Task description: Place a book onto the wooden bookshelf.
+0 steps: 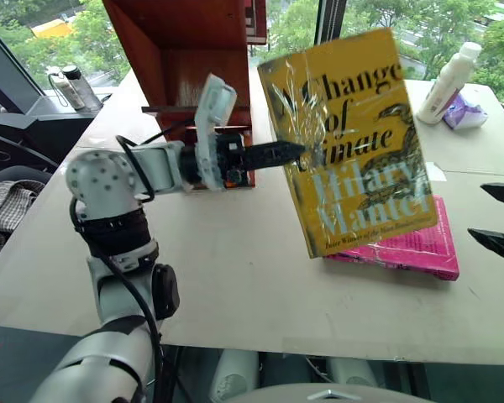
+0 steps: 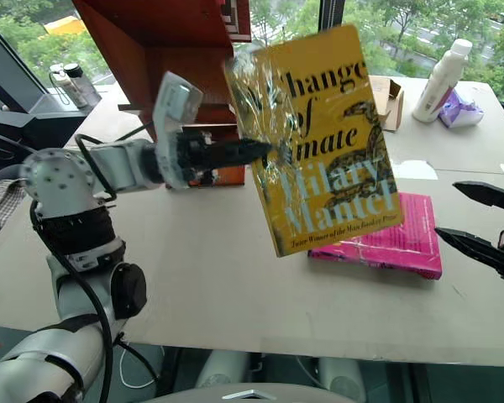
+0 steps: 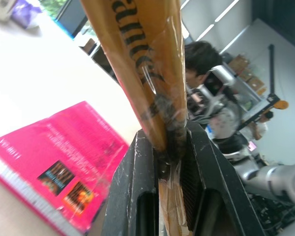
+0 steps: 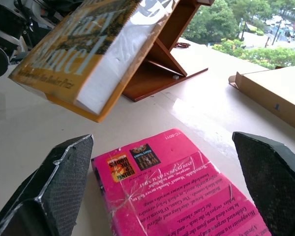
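Your left claw (image 1: 296,152) pinches the yellow book (image 1: 353,143) upright, clear of the tabletop (image 1: 235,277), bookshelf (image 1: 193,50) at ten o'clock; right claw (image 2: 479,220) gapes empty.

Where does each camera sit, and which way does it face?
Left eye: on the head, looking down at the table; left arm holds the book before the wooden bookshelf.
Right eye: beside it, same scene; right gripper at the edge.
Left wrist: along the left gripper, fingers clamping the book.
Right wrist: between spread fingers over the pink book.
The wrist views share both books.
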